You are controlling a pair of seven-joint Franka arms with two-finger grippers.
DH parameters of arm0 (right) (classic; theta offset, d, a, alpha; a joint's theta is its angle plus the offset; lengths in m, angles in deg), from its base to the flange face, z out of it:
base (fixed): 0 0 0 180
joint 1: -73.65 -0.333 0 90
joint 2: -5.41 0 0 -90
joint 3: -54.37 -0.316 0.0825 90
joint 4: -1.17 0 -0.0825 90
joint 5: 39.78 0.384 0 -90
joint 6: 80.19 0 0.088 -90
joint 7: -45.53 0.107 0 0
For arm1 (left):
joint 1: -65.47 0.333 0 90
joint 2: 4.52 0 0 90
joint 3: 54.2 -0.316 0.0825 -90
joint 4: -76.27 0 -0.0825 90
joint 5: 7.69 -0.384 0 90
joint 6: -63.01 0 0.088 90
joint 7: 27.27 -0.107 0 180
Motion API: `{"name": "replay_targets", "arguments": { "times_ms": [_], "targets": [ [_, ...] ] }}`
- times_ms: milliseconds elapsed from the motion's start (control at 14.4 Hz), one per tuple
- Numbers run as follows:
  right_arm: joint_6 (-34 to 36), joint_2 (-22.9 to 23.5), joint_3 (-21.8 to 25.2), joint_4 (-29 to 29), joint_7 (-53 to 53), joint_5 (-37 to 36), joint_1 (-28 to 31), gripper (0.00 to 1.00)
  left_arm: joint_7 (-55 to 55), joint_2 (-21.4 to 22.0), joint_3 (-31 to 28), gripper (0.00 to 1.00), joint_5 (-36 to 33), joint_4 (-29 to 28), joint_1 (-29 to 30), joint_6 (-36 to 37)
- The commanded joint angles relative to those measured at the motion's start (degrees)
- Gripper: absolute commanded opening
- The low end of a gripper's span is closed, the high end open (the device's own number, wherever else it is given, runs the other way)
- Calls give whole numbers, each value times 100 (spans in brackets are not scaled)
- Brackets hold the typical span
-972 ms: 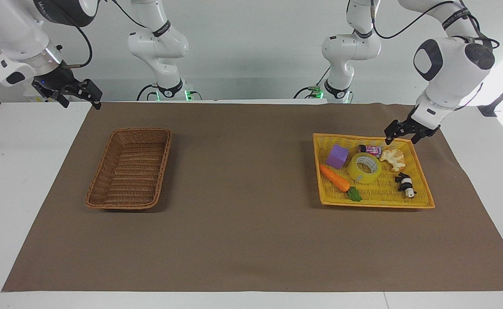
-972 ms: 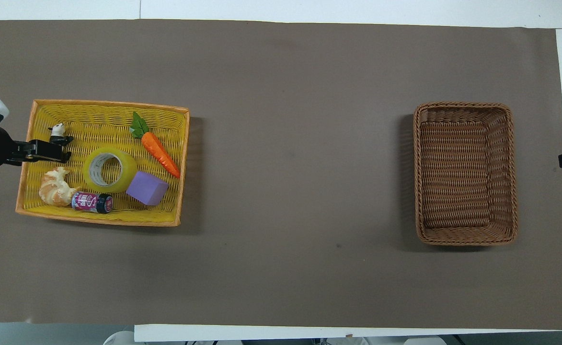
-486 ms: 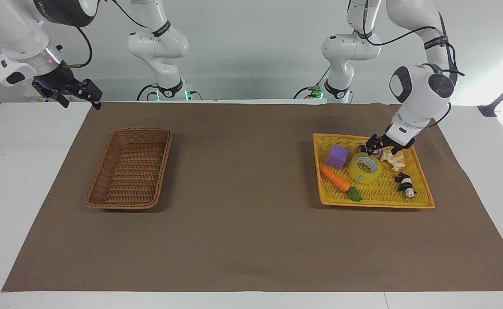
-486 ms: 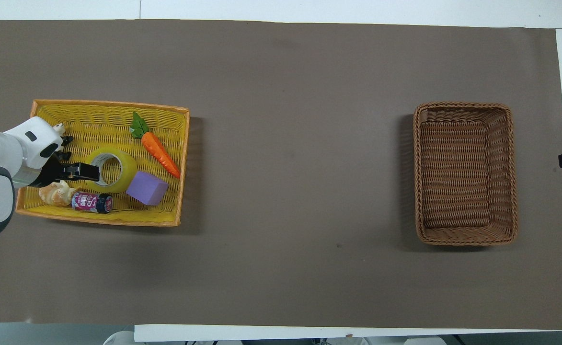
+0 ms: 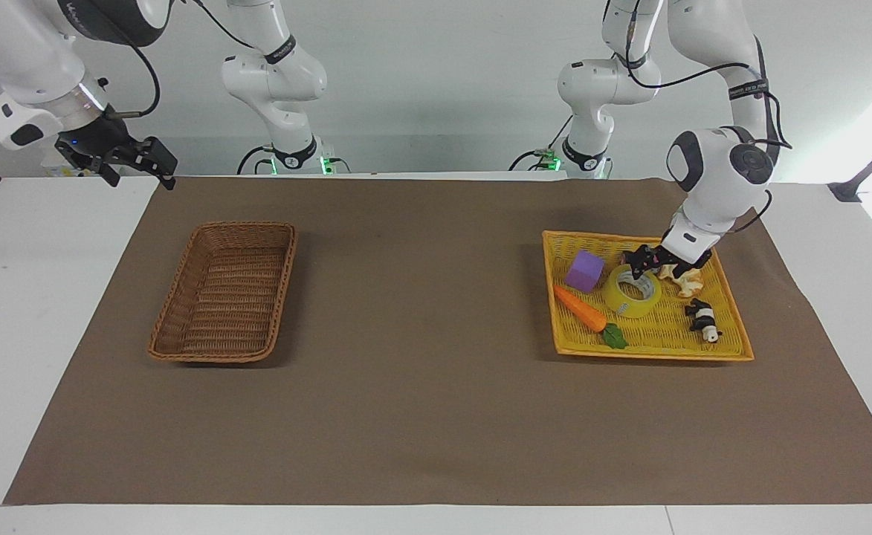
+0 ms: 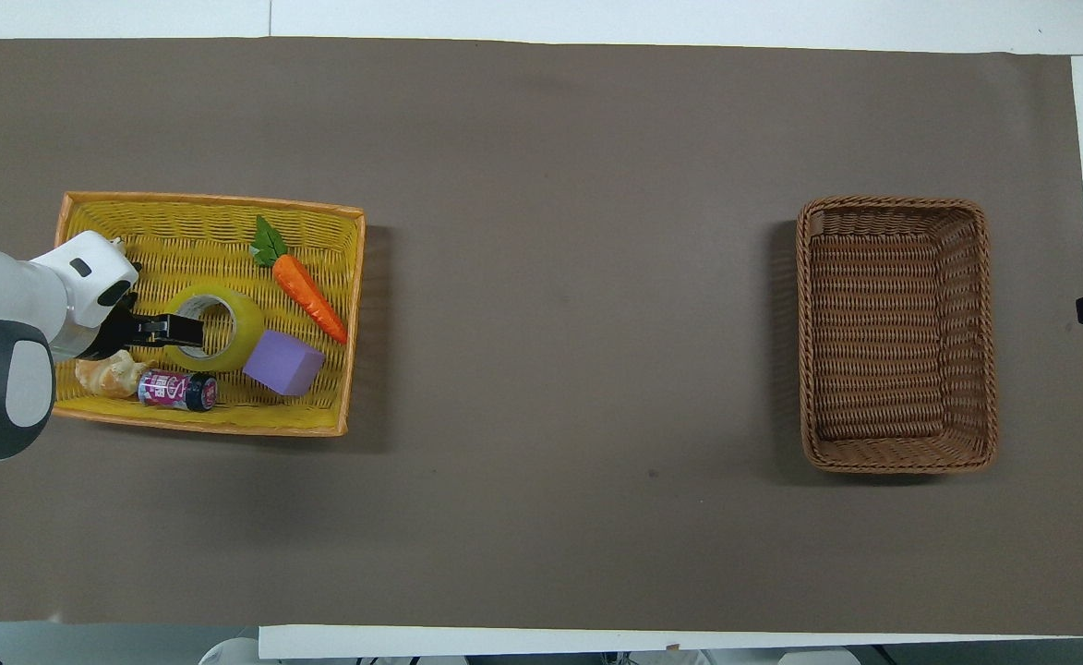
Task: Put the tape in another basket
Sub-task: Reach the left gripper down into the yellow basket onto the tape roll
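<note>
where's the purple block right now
The purple block lies in the yellow basket at the left arm's end, beside the tape and carrot.

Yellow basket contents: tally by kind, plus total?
In the yellow basket:
tape: 1
carrot: 1
purple block: 1
can: 1
croissant: 1
panda figure: 1
Total: 6
</note>
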Motion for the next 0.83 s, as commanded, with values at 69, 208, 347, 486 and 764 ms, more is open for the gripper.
{"name": "replay_targets", "arguments": {
  "times_ms": [69, 208, 347, 486, 764],
  "targets": [
    [4, -100, 7, 78, -101, 5, -3, 100, 460, -23, -23, 98, -42, -9, 10, -264],
    [4, -100, 7, 78, -101, -4, -3, 100, 541, -23, -23, 98, -42, -35, 1, -274],
    [4, -100, 7, 78, -101, -4, 6, 100, 646, -32, -14, 98, -42, -62, 1, -256],
    [4, -100, -1, 78, -101, -4, -3, 100, 664, -189, -14, 97, -42, -79, 1, -300],
    [4, -100, -2, 78, -101, -4, 6, 100, 795, -383, -14, 91, -42, -71, -60, -484]
  ]
}}
